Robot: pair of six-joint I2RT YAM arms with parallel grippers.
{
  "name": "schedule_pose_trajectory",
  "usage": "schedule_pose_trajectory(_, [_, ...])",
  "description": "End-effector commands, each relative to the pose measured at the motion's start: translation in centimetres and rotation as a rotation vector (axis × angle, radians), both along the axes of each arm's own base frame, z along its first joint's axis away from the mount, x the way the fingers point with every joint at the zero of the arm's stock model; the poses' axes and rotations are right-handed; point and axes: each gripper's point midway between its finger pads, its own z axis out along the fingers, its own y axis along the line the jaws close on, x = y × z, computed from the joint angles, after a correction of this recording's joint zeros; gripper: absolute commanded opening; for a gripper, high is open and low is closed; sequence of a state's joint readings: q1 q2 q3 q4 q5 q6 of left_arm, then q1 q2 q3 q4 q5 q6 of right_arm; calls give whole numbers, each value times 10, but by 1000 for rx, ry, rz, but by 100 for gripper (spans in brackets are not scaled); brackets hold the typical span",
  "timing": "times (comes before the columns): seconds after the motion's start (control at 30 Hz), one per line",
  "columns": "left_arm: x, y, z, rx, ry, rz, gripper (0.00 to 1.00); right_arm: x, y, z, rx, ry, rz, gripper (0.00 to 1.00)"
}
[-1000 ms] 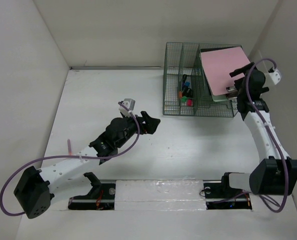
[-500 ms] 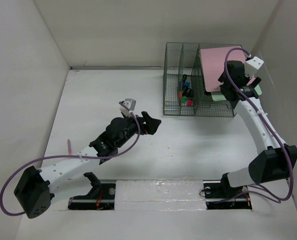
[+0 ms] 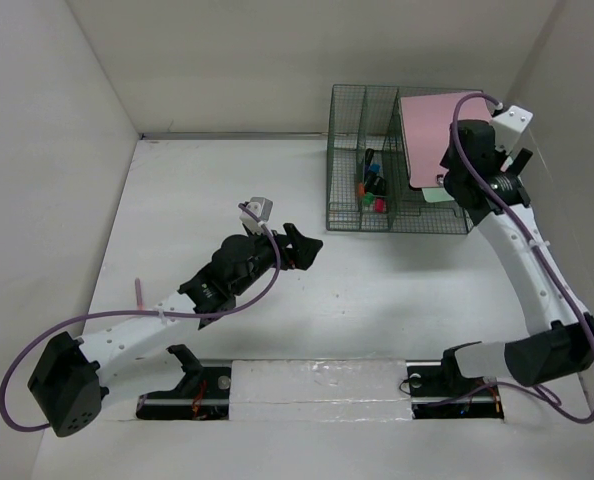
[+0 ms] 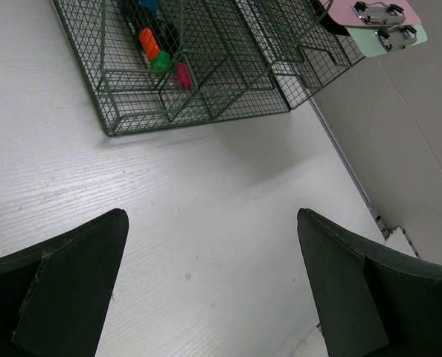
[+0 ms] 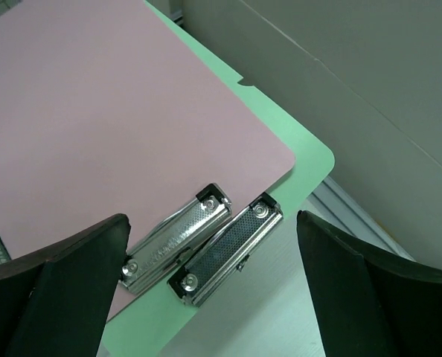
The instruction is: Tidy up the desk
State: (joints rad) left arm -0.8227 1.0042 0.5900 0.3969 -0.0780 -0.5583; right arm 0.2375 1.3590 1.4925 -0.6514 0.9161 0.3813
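Observation:
The white desk (image 3: 377, 300) carries a green wire-mesh rack (image 3: 349, 215) at the back right. A pink clipboard (image 3: 427, 130) lies in the rack's right bay on top of a green clipboard (image 5: 299, 152), and their two metal clips (image 5: 178, 238) sit side by side at the near end. My right gripper (image 5: 212, 218) hangs open just above those clips and grips nothing. Coloured markers (image 4: 160, 53) lie in the rack's middle bay. My left gripper (image 4: 211, 219) is open over bare desk (image 4: 206, 186) in front of the rack, well short of it.
White walls close in the desk on the left, back and right. The right wall (image 5: 340, 74) stands close beside the rack and the clipboards' ends. The arm bases (image 3: 317, 385) sit at the near edge.
My right arm has risen a little and turned its gripper, still above the clipboards' clip end. The pink clipboard now lies flatter in the rack. The left arm has not moved.

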Motion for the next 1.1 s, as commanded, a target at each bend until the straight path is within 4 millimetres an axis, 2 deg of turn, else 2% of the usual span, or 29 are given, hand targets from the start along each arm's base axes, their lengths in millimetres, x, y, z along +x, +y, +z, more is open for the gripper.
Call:
schedule_pose_trajectory(0.0, [2,-5,38,-64,-66,-18,93,-19,8,29,32,-89,75,98])
schedule_pose_trajectory(0.03, [1,-4,37,-57,-62,-19,93,-18,18,45,49,-182,115,92])
schedule_pose_trajectory(0.07, [1,-3,39,-61,-65,-12,93,-21,33,53,54,-227,187,74])
schedule_pose_trajectory(0.1, [0,-1,41,-66,-70,-8,98,-35,46,62,66,-279,302,59])
schedule_pose_trajectory(0.13, [0,1,39,-66,-70,-5,98,-38,58,82,89,-383,380,42])
schedule_pose_trajectory(0.17, [0,3,42,-73,-76,5,98,-46,73,93,106,-439,464,6])
schedule_pose_trajectory(0.2, [-2,5,46,-85,-86,8,99,-62,89,100,126,-492,594,0])
schedule_pose_trajectory(0.23, [-3,8,46,-90,-90,14,99,-71,98,115,132,-558,660,0])
schedule_pose_trajectory(0.27, [-3,9,48,-98,-95,20,99,-77,108,119,137,-580,721,0])
schedule_pose_trajectory(0.3, [-4,12,53,-111,-108,28,99,-88,127,126,138,-604,847,0])
schedule_pose_trajectory(0.37, [-4,17,55,-117,-117,46,99,-108,144,132,127,-646,981,0])
schedule_pose_trajectory(0.4, [-4,20,58,-127,-125,54,99,-119,164,130,125,-641,1099,1])
schedule_pose_trajectory(0.43, [-4,22,58,-131,-126,67,99,-126,169,124,122,-639,1145,7])
schedule_pose_trajectory(0.53, [-4,31,61,-143,-136,102,99,-144,195,103,118,-587,1314,57])
schedule_pose_trajectory(0.57, [-3,38,64,-159,-148,133,99,-145,196,85,126,-553,1315,93])
schedule_pose_trajectory(0.6, [-4,39,67,-166,-154,133,99,-143,194,85,130,-554,1297,93])
schedule_pose_trajectory(0.67, [-1,48,68,-185,-167,173,99,-144,195,65,151,-521,1288,100])
schedule_pose_trajectory(0.77, [-1,60,73,-205,-182,217,99,-151,202,54,184,-524,1323,100])
schedule_pose_trajectory(0.8, [-3,63,77,-217,-193,225,98,-150,205,43,209,-513,1325,100])
schedule_pose_trajectory(0.9, [-4,70,83,-234,-218,242,98,-153,207,36,234,-529,1323,100])
schedule_pose_trajectory(1.07, [-1,71,81,-219,-211,262,99,-153,207,30,238,-529,1310,100])
